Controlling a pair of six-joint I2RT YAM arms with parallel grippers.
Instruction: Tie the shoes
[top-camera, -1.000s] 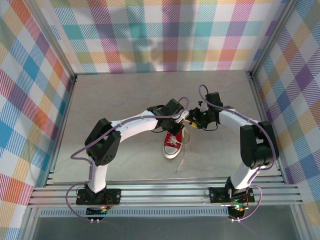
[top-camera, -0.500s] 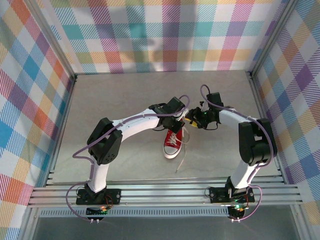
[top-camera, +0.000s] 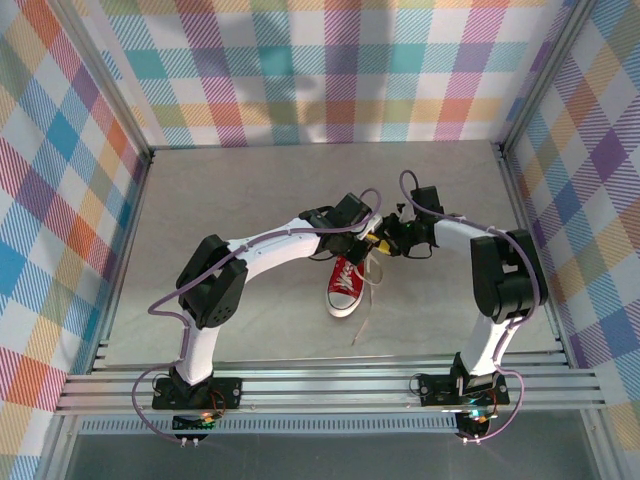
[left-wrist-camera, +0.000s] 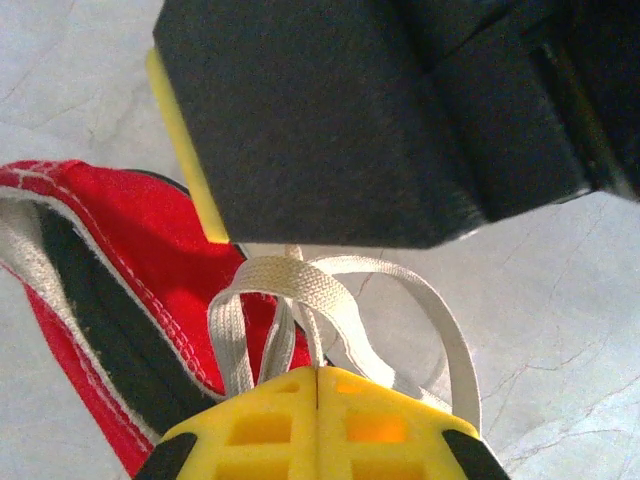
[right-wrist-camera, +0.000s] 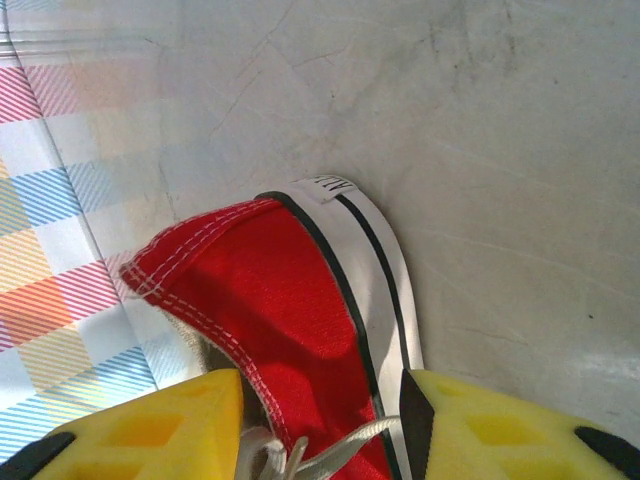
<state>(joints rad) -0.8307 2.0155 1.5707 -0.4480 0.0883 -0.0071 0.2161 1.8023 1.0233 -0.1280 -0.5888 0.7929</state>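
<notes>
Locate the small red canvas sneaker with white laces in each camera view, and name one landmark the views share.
Top external: the red canvas sneaker lies at the centre, toe pointing down the picture.
Left wrist: the sneaker is at the left, seen from the side.
Right wrist: its heel end is at lower centre.
Shared landmark: the white laces.

Grey marbled table (top-camera: 230, 200) spread across the middle. Pastel plaid walls (top-camera: 330, 70) boxed it in from nine o'clock round to three. Down at six o'clock, ribbed aluminium rails (top-camera: 330, 385) ran along its near edge.
</notes>
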